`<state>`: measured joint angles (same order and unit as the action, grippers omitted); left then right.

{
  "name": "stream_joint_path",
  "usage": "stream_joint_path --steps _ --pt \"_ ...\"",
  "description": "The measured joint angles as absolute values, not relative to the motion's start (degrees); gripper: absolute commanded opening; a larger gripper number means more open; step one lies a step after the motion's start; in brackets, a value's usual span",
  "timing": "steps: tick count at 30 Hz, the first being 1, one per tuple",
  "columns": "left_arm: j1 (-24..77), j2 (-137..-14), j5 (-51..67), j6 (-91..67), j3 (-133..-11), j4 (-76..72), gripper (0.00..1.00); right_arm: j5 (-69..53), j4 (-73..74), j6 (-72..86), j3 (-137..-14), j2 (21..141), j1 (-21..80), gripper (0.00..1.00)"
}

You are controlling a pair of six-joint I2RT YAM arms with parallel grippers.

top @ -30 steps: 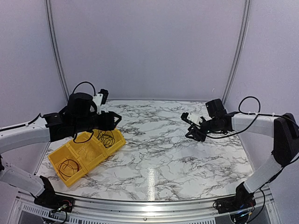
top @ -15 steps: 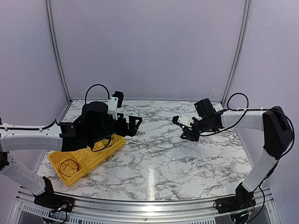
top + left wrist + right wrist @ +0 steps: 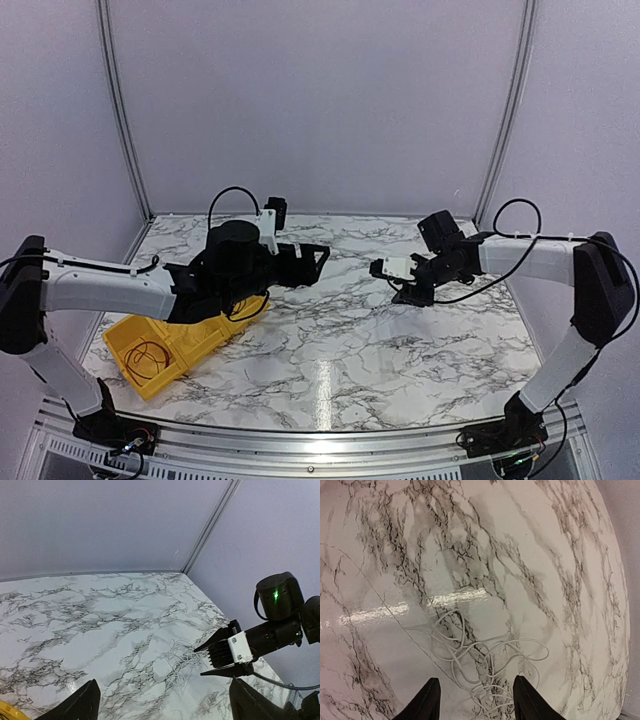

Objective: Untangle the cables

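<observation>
Above the bench middle, left pincer (image 3: pixel 312 258): is standing wide open, gripping nothing, and is hanging clear of the surface while pointing across toward the right arm.
Left pincer fingers (image 3: pixel 82 705): are showing as two dark tips at the bottom corners of the left wrist view, with bare marble lying between them.
Right pincer (image 3: pixel 476 700): is standing open too, its jaws parted and holding nothing, and is reaching toward the middle from the right side.
Pale cables (image 3: pixel 475 655): are lying on the bench as a loose tangle of thin white loops, right under and just ahead of the right pincer's tips; whether the tips are touching them I cannot tell.
Long strand: is trailing out of the tangle and running away across the marble.
Bench (image 3: pixel 330 350): is carrying everything, white marble with dark veins and a glossy glare.
Yellow tray (image 3: pixel 115 340): is sitting at the left side, partly under the left arm.
Black cable (image 3: pixel 150 355): is resting coiled in the tray's near compartment, well apart from the pale tangle.
</observation>
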<state>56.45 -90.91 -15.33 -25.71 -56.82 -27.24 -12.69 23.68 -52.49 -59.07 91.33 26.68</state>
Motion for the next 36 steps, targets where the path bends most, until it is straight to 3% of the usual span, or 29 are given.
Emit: stream_joint_path --steps 4,9,16,28,36 --pt "57.01 -90.91 -14.74 -28.64 -55.86 -27.66 0.81 -10.76 24.47 -53.80 -59.09 94.63 28.03 0.37" --pt "57.43 -90.94 -14.13 -30.83 -53.41 -29.10 0.78 -8.86 22.90 -53.69 -59.16 96.42 29.41 0.00" --pt "59.31 -91.85 -14.63 -30.74 -51.42 -31.35 0.78 -10.00 24.60 -50.26 -63.88 94.91 29.93 0.00" --pt "67.66 -95.96 -18.44 -13.56 -54.65 -40.58 0.79 -27.11 37.08 -41.45 -82.76 75.35 30.15 0.00" --pt "71.13 -100.90 -19.90 -6.79 -59.59 -49.67 0.78 -34.81 43.33 -37.82 -84.51 74.19 30.24 0.00"
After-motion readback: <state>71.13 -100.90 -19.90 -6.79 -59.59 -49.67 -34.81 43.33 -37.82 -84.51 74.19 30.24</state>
